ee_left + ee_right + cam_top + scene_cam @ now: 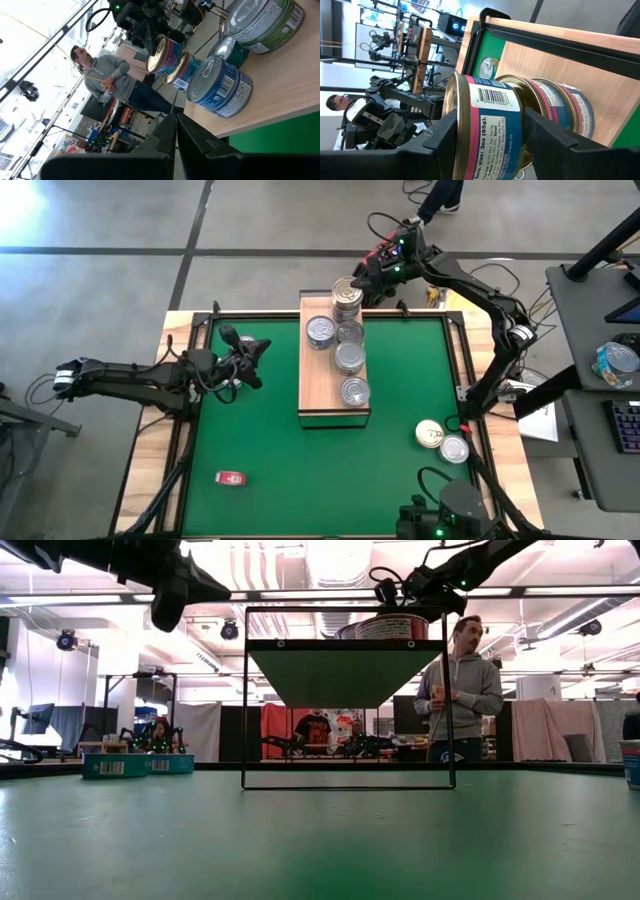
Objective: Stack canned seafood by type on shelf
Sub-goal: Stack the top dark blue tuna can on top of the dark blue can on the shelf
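The light-wood shelf (318,395) stands on the green mat, with several silver-lidded cans (350,358) along it. At its far end is a stack of pink-and-blue-labelled cans (347,295). My right gripper (366,280) is shut on the top can (487,125), which is just above a like can (560,107). Two more cans, one gold-lidded (430,433) and one silver-lidded (454,449), rest on the mat at the near right. My left gripper (255,365) hovers shut and empty over the mat, left of the shelf, pointing level toward it. My right gripper pinches the top can between its two fingers, one on the lid rim and one on the bottom rim. The fingers come from the table's far right, slanting down. The lower finger is between the can and the can below it.
A small red flat object (231,477) lies on the mat near the front left. The mat (260,440) is bare between it and the shelf. A person (460,690) stands beyond the table's far edge.
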{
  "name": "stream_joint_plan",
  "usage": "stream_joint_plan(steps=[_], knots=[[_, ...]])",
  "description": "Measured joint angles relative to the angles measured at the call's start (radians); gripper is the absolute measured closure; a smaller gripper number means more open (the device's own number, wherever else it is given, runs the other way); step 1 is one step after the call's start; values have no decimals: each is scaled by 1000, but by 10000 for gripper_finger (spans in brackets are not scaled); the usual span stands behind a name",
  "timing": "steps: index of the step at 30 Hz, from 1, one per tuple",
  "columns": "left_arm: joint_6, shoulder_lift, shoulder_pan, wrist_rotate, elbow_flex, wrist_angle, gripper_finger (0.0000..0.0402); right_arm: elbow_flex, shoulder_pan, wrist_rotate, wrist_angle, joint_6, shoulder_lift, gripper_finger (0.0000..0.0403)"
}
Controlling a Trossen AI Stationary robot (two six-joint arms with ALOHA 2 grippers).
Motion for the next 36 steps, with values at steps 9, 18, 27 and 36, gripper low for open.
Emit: stream_joint_plan(steps=[9, 18, 27, 36], knots=[[0, 0, 2, 0, 0, 0, 402, 0, 0, 0, -1, -2, 0, 215], [0, 0, 2, 0, 0, 0, 401, 0, 0, 1, -1, -5, 0, 199], [0, 0, 2, 0, 0, -1, 401, 0, 0, 20, -1, -22, -2, 196], [0, 0, 2, 0, 0, -6, 401, 0, 1, 24, -3, -32, -2, 165]])
